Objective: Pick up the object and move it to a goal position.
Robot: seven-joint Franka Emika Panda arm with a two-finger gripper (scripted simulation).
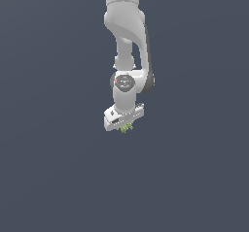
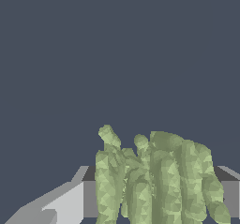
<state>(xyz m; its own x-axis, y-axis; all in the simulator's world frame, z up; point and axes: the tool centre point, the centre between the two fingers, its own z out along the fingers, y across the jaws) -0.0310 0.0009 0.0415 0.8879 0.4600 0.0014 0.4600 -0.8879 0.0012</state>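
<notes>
White arm [image 1: 127, 37] — hangs from the exterior view's top centre, wrist pointing down. Claw [image 1: 125, 125] — closed on the object. Object [image 1: 127, 127] — lumpy yellow-green cluster, gripped between grey fingers [image 2: 70, 202], protruding below them; plain dark background all round.

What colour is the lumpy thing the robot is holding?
Yellow-green lumpy thing, clearest in the wrist view.

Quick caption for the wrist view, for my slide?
Lumpy yellow-green object held between the end effector fingers, seen close against a plain dark background.
</notes>
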